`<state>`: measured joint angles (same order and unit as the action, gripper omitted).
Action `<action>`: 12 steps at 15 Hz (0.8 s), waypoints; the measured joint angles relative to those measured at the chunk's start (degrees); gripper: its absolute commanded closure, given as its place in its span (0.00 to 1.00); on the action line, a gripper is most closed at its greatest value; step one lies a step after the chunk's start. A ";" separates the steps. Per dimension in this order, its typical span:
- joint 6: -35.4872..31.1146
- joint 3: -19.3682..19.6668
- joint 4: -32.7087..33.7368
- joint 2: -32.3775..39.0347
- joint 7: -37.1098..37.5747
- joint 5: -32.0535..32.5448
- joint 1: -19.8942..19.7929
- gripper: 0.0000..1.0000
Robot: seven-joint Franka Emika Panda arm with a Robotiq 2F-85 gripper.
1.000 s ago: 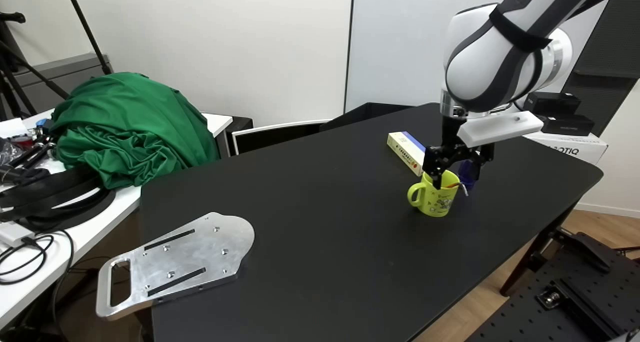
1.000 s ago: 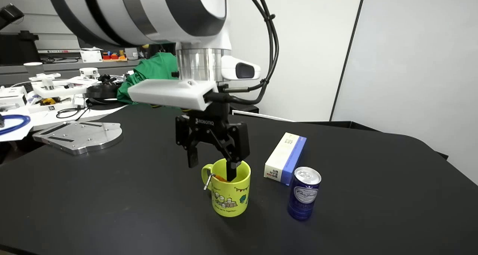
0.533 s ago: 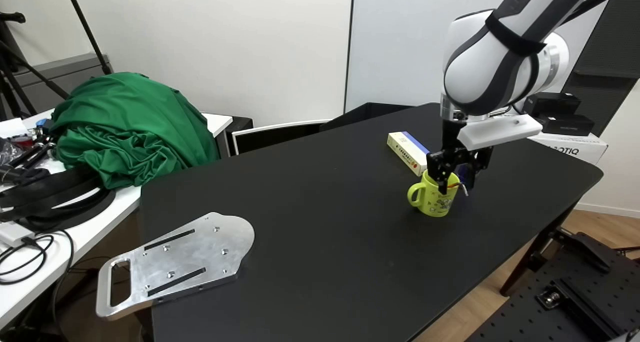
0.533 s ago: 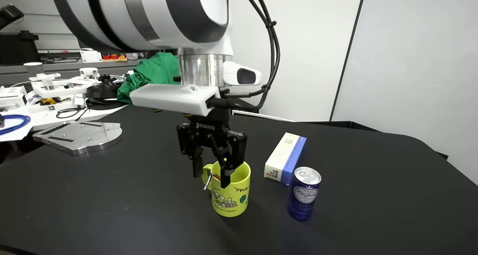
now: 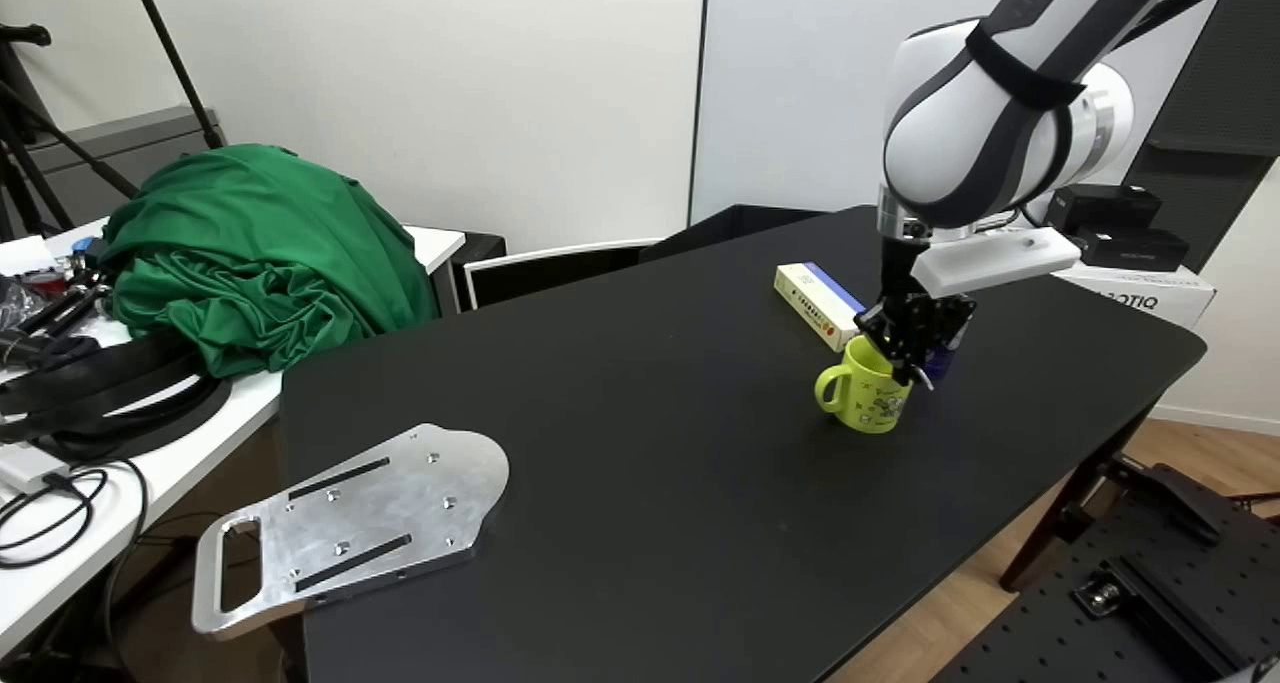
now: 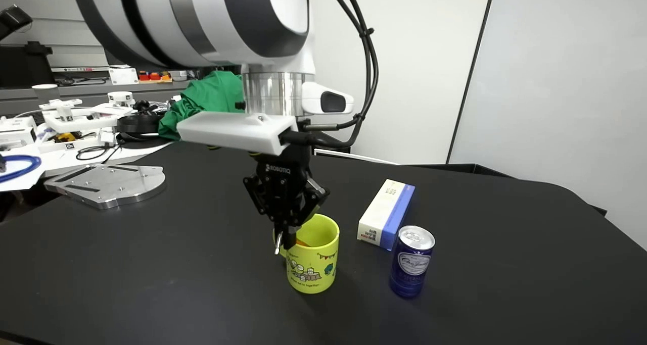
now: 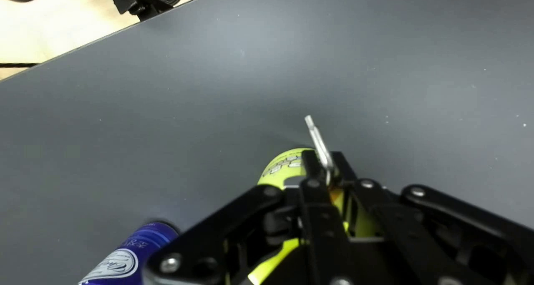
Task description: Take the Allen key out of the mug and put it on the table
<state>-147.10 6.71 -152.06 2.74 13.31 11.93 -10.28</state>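
The yellow-green mug stands upright on the black table. The Allen key's bent silver end sticks out over the mug's rim. A bit of orange shows inside the mug, and the rest of the key is hidden by the mug wall and fingers. At the rim, my gripper has its fingertips closed around the silver shaft, which pokes out beyond them in the wrist view. Both exterior views show the gripper pointing down at the rim.
A dark blue can stands close to the mug, with a white, yellow and blue box behind it. Farther off, a metal plate overhangs the table's edge near a cluttered white desk.
The gripper has come down slightly, and its fingers have gone from wide apart to closed around the key. The mug, can and box have stayed put.
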 measured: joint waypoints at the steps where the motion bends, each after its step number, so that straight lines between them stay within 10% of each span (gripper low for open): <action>1: 0.02 0.00 0.22 -0.05 0.00 -0.31 0.08 0.98; 12: 14.19 -0.17 8.28 -6.72 -8.09 -15.08 1.95 0.98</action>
<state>-132.92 6.54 -143.78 -3.97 5.21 -3.15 -8.33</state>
